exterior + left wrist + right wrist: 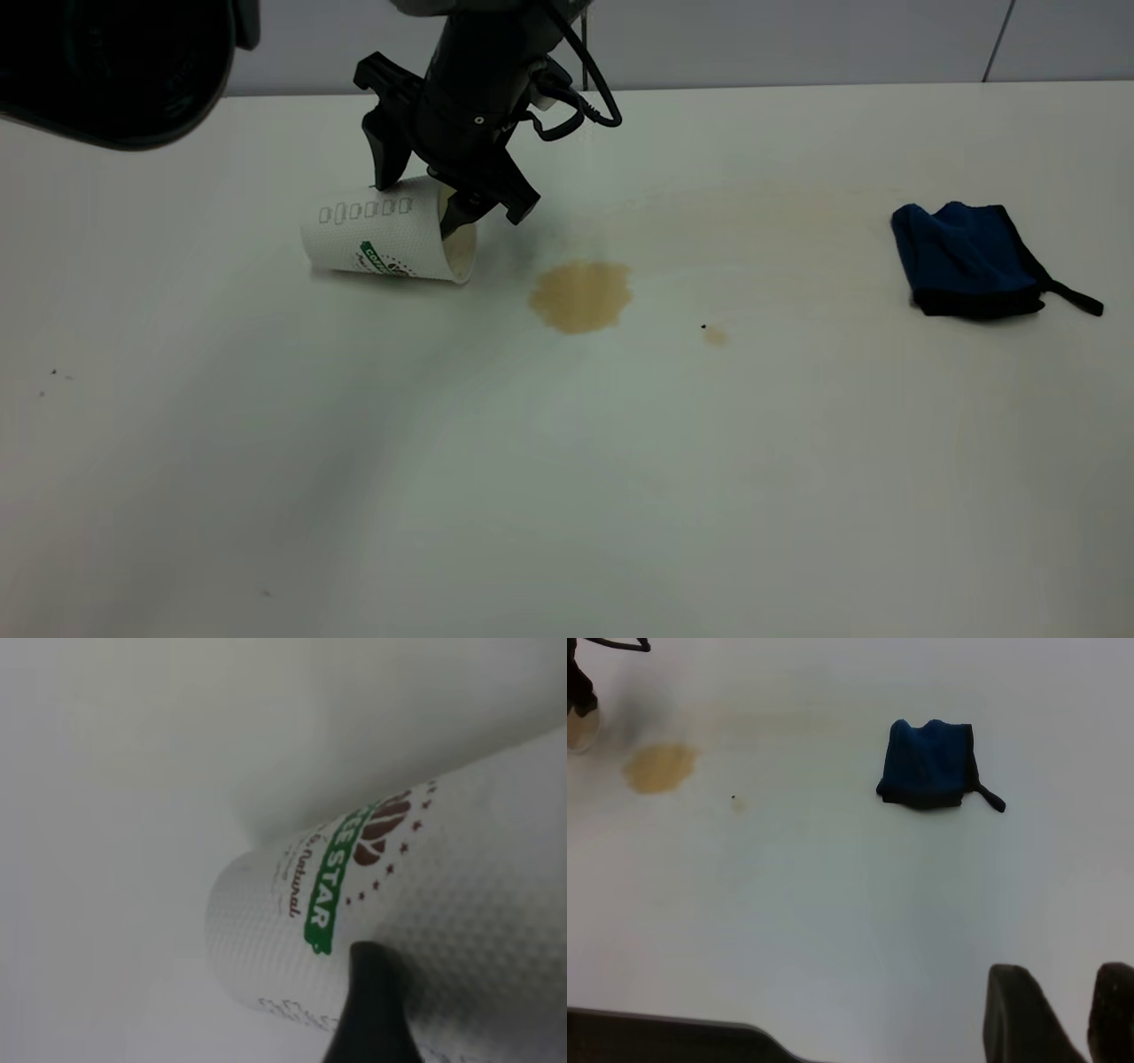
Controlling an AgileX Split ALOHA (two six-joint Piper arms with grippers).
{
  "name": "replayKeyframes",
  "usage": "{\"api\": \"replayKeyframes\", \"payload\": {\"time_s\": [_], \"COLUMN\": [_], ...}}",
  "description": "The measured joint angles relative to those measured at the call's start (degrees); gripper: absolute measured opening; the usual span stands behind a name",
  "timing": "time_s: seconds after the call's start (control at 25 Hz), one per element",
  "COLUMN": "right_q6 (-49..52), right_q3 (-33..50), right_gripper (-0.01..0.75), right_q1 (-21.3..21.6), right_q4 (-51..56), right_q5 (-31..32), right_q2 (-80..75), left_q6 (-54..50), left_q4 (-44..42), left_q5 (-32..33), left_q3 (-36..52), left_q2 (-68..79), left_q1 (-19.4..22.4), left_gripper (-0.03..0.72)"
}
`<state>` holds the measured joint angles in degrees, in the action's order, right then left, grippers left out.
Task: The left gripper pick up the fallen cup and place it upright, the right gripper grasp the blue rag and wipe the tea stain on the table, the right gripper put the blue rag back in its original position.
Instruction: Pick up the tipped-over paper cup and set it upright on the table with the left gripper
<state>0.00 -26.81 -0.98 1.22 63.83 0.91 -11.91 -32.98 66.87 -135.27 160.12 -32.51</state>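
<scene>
I have my left gripper (425, 208) starting to close on the rim of the cup (381, 235), one finger down the outside wall and the other inside the mouth. The cup lies on its side on the table (567, 496), at about ten o'clock from the middle of the exterior view, mouth pointing toward the tea stain (582, 296) just beside it at three o'clock. So the first job is only begun: grip not yet taken, cup not yet stood up. In my left wrist view one dark fingertip (372, 1010) sits against the embossed wall near the green banner.

The stain is unwiped, with a small brown spot off at its four o'clock. The rag (967, 259) sits untouched far out at three o'clock, well apart from the stain, so wiping and returning the rag are all left.

My left arm comes down steeply from twelve o'clock, wrist tilted toward the cup. My right gripper (1063, 1019) hangs high over bare table, fingers narrowly parted, holding nothing.
</scene>
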Motion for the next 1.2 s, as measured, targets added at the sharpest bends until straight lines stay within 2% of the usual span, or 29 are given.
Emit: {"api": "replayKeyframes", "payload": {"time_s": [0.16,0.28,0.4,0.52,0.68,0.84,1.08,1.2], "right_q6": [0.00,0.00,0.00,0.00,0.00,0.00,0.00,0.00], "right_q3": [0.00,0.00,0.00,0.00,0.00,0.00,0.00,0.00], "right_gripper": [0.237,0.237,0.239,0.238,0.238,0.238,0.238,0.238], "right_q1": [0.00,0.00,0.00,0.00,0.00,0.00,0.00,0.00], "right_q4": [0.00,0.00,0.00,0.00,0.00,0.00,0.00,0.00], "right_q5": [0.00,0.00,0.00,0.00,0.00,0.00,0.00,0.00], "right_q2": [0.00,0.00,0.00,0.00,0.00,0.00,0.00,0.00], "left_q6": [0.00,0.00,0.81,3.53,7.59,14.30,28.99,32.48], "left_q4": [-2.41,-3.28,-5.64,-7.07,-4.50,6.96,31.32,38.07], "left_q5": [0.00,0.00,0.05,0.05,0.05,0.00,0.00,0.05], "left_q3": [0.00,0.00,-0.06,-0.24,-0.18,0.00,0.00,0.00], "left_q2": [0.54,0.67,0.49,-0.18,-2.36,-7.57,-15.19,-15.54], "left_q1": [0.55,1.26,1.96,2.72,3.23,4.81,13.58,16.75], "left_gripper": [0.465,0.330,0.151,0.055,0.025,0.013,0.010,0.010]}}
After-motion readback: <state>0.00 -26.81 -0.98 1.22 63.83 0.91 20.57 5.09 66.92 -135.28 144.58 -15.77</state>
